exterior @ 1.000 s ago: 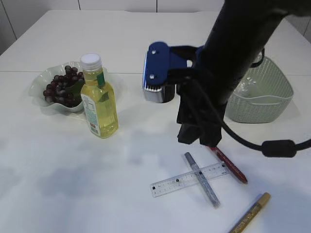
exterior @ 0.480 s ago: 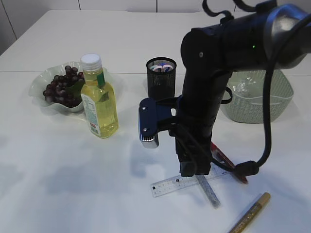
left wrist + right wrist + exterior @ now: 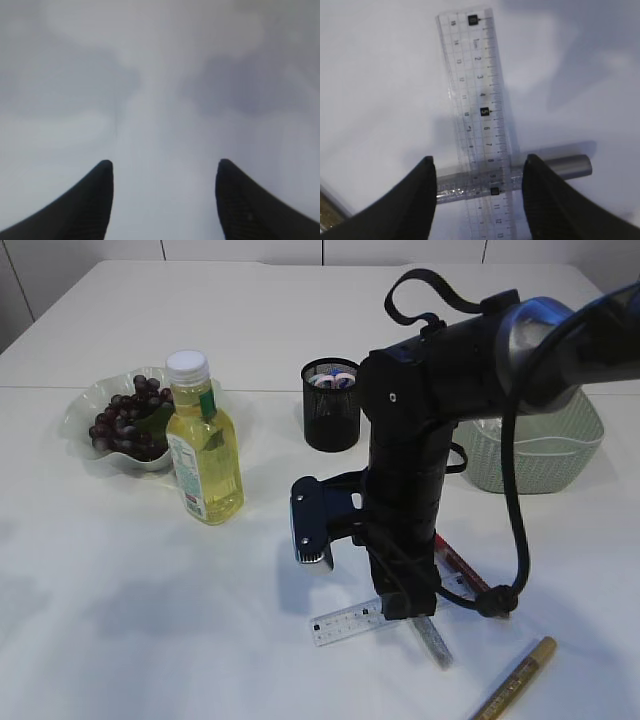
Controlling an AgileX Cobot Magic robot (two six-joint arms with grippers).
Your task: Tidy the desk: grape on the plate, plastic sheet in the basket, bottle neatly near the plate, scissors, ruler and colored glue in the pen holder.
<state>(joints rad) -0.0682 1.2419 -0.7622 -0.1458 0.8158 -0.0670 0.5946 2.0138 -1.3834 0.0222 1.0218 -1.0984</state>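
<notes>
Lowered since earlier: right gripper [image 3: 477,175], fingers spread astride ruler [image 3: 480,115] | left gripper [image 3: 162,175] spread, empty | white tabletop [image 3: 120,610], shadowed

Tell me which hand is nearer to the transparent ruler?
Right. The right hand hovers open directly over the ruler, its fingers on either side. The left hand sees only bare table; the ruler is nowhere in its view.

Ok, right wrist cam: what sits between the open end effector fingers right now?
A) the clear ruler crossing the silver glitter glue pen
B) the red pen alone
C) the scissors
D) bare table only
A: in the right wrist view the right end effector stands open, with the clear ruler crossing the silver glue pen between its fingers.
</notes>
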